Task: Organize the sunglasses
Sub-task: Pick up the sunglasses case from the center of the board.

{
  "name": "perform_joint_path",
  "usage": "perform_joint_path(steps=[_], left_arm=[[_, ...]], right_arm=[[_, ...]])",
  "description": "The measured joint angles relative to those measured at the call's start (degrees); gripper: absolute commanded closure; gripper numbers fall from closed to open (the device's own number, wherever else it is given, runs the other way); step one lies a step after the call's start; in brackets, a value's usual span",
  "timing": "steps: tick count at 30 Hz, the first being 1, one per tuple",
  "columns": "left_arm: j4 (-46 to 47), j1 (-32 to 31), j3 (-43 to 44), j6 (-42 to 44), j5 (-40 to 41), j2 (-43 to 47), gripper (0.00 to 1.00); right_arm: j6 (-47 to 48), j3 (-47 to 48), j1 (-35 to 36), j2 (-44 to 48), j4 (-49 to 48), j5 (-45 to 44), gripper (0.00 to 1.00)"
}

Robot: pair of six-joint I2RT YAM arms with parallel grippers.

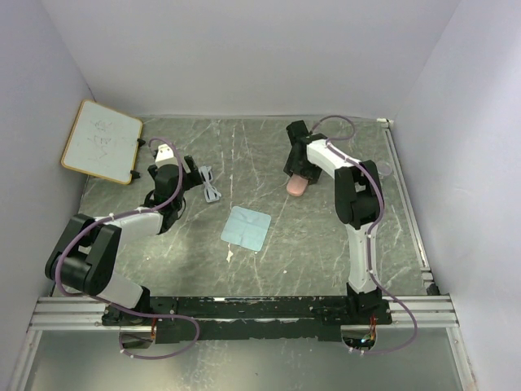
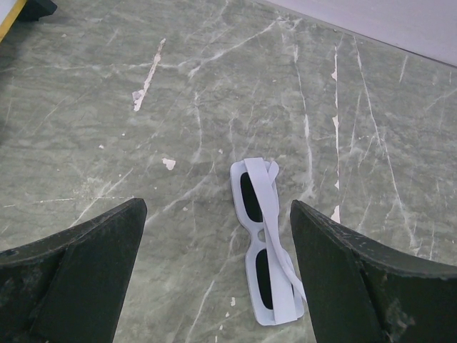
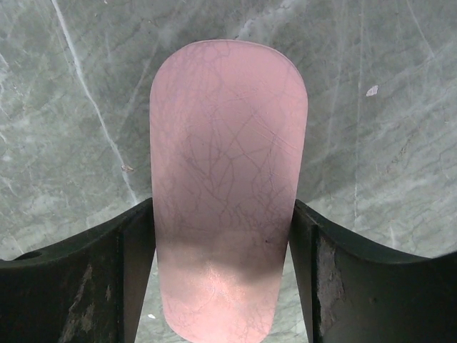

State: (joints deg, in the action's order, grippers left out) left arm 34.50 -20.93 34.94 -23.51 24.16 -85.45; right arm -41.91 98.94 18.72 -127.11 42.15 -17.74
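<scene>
On the marbled table [image 1: 326, 244], at the upper right of the top view, the right gripper [image 3: 221, 207] clasps the pink case [image 3: 228, 128] by its sides. Left of centre, the left gripper [image 2: 218, 204] hangs wide open to the left of the folded sunglasses [image 2: 268, 209]. The pick-up step seems to be in hand; next the right gripper must move the case.

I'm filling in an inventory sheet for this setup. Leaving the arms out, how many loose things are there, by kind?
sunglasses: 1
case: 1
cloth: 1
whiteboard: 1
clear round container: 1
total: 5
</scene>
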Motion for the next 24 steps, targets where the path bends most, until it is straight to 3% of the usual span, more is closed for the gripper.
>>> perform_joint_path(steps=[9, 24], left_arm=[[0.0, 0.4, 0.0, -0.6, -0.5, -0.7, 0.06], [0.0, 0.6, 0.0, -0.6, -0.9, -0.8, 0.06]], right_arm=[[2.6, -2.8, 0.5, 1.4, -2.5, 0.2, 0.58], [15.8, -10.0, 9.0, 7.3, -3.3, -1.5, 0.63]])
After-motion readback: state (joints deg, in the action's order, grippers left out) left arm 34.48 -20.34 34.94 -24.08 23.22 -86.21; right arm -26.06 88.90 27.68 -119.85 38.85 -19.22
